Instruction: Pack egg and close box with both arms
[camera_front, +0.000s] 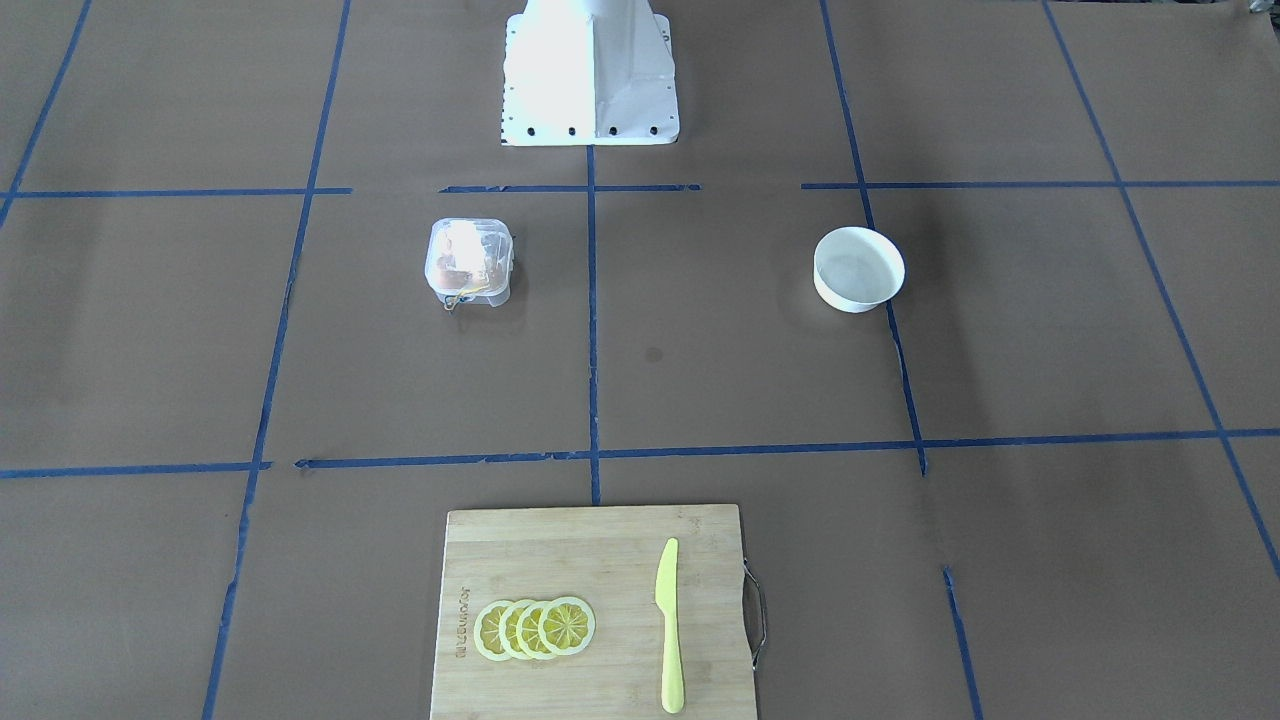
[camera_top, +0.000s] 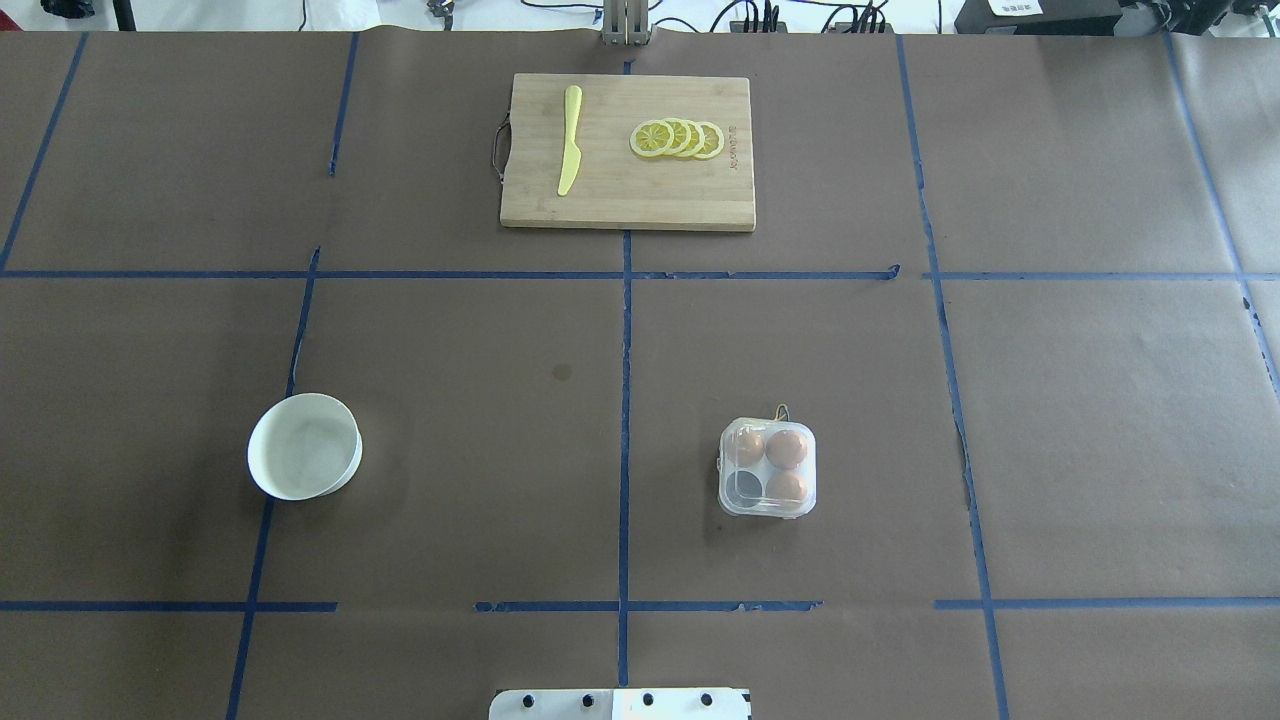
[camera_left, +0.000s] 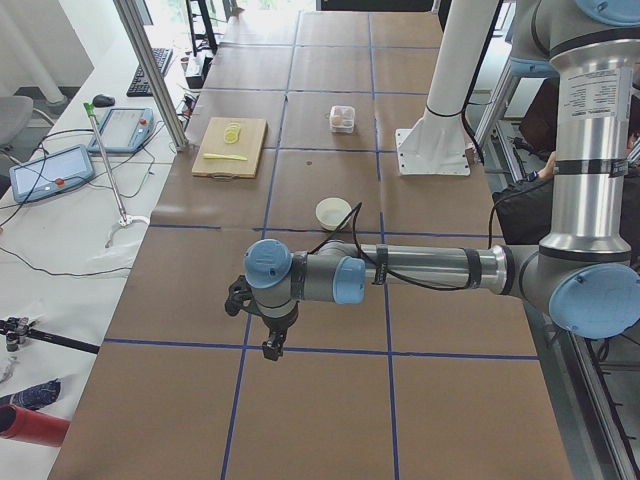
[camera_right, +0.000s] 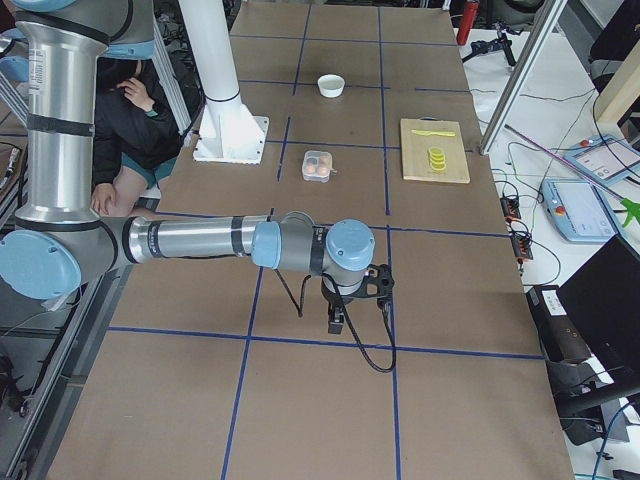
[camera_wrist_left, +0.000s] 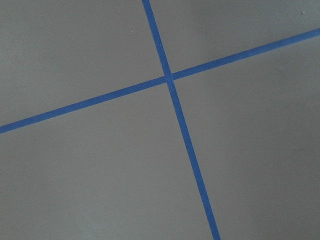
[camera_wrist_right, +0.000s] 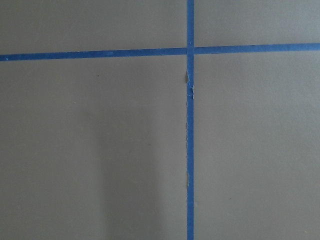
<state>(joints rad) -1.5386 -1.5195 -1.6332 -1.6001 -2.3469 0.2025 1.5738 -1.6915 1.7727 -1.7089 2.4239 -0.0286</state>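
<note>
Here, a small clear plastic four-cell box (camera_top: 767, 467), lid shut, sits on the brown paper worktop (camera_top: 450, 450) at the robot's right, holding three brown-orange eggs (camera_top: 787, 448). Both the left pincer (camera_left: 270, 348) and the right pincer (camera_right: 336, 322) are open.

Box (camera_top: 767, 468) is sitting on robot's R half and bowl (camera_top: 304, 446) on L half, well apart, w/ a broad strip of bare table (camera_top: 500, 480) lying btwn them. Cutting board (camera_top: 627, 200) w/ knife (camera_top: 570, 140) & lemon slices (camera_top: 678, 139) is taking up far centre edge. Robot base (camera_top: 620, 704) is standing at near centre. Left gripper (camera_left: 268, 345) is hanging outboard of bowl and right gripper (camera_right: 337, 322) outboard of box. Wrist views are showing only paper & blue tape (camera_wrist_left: 170, 77) beneath.
</note>
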